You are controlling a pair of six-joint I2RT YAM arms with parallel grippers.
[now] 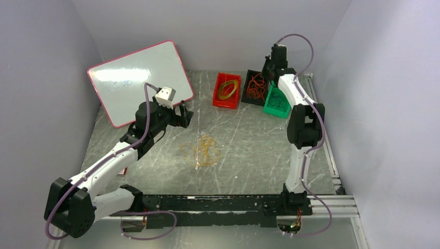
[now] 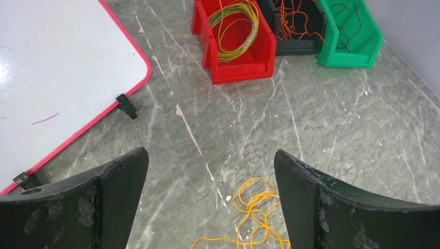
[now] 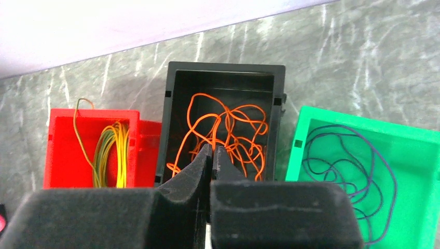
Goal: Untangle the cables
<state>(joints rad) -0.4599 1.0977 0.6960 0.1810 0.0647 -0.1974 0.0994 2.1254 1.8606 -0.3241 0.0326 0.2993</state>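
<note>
Loops of thin yellow cables (image 1: 201, 152) lie tangled on the grey marbled counter (image 2: 337, 119). The left claw (image 2: 210, 171) hangs released and empty at their 11 o'clock. At their 1 to 2 o'clock stand a red plastic bin (image 2: 244, 72) holding yellow-green cables (image 2: 236, 31), a black plastic bin (image 3: 223, 75) holding orange cables (image 3: 228, 129) and a green plastic bin (image 3: 415, 155) holding dark cables (image 3: 342, 166). The right claw (image 3: 212, 155) is clenched over the black bin; whether it pinches a strand cannot be told.

Top cam: high, sees whole table (image 1: 259, 135). Wrist cams low, both facing bins (image 3: 223, 68).
</note>
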